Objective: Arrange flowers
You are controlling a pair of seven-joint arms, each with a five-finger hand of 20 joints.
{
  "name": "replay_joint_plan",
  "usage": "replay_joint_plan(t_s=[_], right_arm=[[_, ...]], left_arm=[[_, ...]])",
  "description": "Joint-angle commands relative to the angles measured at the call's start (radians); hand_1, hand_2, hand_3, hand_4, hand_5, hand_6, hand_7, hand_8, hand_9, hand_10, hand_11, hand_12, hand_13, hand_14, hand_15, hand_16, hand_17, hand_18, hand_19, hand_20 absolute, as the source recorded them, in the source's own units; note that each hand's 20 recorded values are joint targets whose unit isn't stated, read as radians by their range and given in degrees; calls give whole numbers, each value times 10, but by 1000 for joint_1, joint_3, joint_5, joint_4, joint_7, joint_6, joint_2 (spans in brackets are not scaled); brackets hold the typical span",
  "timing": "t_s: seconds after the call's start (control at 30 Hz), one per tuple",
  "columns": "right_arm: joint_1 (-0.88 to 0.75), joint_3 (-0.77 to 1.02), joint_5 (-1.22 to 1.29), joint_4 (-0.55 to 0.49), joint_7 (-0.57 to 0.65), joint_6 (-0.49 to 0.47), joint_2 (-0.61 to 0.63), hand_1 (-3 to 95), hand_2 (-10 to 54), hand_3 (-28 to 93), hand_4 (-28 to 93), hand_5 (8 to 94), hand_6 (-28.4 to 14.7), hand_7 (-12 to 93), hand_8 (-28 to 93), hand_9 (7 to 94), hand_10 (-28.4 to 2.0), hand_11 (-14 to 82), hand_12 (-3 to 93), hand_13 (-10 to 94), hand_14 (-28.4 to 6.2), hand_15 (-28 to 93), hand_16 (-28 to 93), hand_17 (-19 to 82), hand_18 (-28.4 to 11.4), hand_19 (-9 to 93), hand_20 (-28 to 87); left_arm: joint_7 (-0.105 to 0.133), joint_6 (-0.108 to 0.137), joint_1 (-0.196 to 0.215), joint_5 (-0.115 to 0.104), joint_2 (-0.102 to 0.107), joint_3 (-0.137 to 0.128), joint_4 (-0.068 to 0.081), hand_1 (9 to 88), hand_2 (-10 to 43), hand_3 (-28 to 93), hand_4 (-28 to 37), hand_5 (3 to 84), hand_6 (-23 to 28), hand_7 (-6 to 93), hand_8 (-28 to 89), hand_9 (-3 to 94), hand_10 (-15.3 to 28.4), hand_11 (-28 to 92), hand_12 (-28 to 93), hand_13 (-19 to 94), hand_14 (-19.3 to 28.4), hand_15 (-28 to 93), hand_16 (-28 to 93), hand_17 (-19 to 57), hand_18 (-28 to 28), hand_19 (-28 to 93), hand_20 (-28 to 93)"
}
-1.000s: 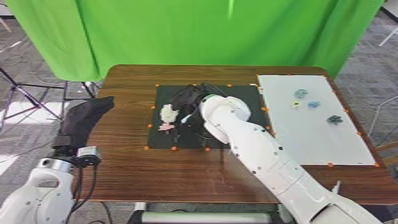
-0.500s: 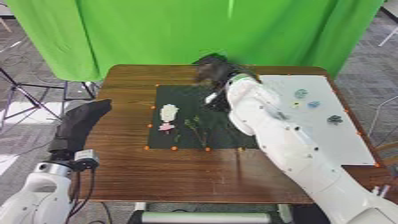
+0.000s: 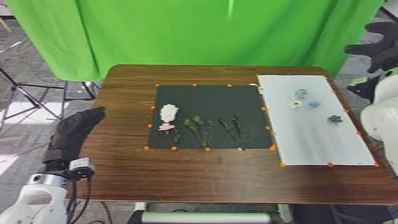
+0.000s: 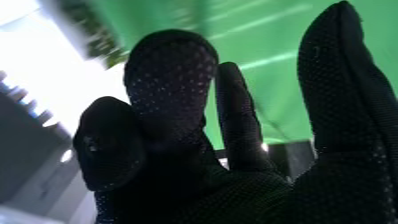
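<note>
In the head view my left hand [image 3: 78,131] rests off the table's left edge, fingers straight. My right hand [image 3: 380,49] is at the far right, beyond the white board, its fingers spread and holding nothing. In the right wrist view the same hand [image 4: 178,95] shows extended fingers. On the black mat [image 3: 204,97] lie a white flower [image 3: 169,113], a pink flower [image 3: 166,127] just below it, and green stems [image 3: 196,125] with another green sprig [image 3: 232,127] to their right. The white board [image 3: 320,137] bears a teal flower [image 3: 301,93], a cream one [image 3: 296,104], a blue one [image 3: 314,104] and a dark one [image 3: 335,119].
Orange markers line the mat and the board on the brown table [image 3: 124,165]. A green curtain [image 3: 213,35] hangs behind the table's far edge.
My right hand has swung from over the black mat, past the mat's far edge, out to the far right, uncovering the mat. The left arm has shifted slightly.
</note>
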Motion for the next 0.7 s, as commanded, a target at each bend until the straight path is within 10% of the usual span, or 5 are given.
replay_joint_plan(t_s=[0.03,0.7], right_arm=[[-177,-5,-8,55,31,-27,-51,334,-95,592,-177,405,29,91,-84,480,-207,53,96,910,-26,516,260,618,-117,932,426],[-266,-78,-50,159,24,-95,-78,357,-95,612,-171,429,25,100,-80,490,-198,56,99,896,-32,526,256,605,-129,932,431]], left_arm=[[-3,-12,-12,21,-19,19,4,223,-37,651,-217,519,-3,166,-74,442,134,158,110,296,155,73,29,15,105,16,137],[2,-5,3,3,-15,22,8,222,-36,651,-220,515,1,162,-73,442,134,159,110,297,155,73,29,15,105,17,137]])
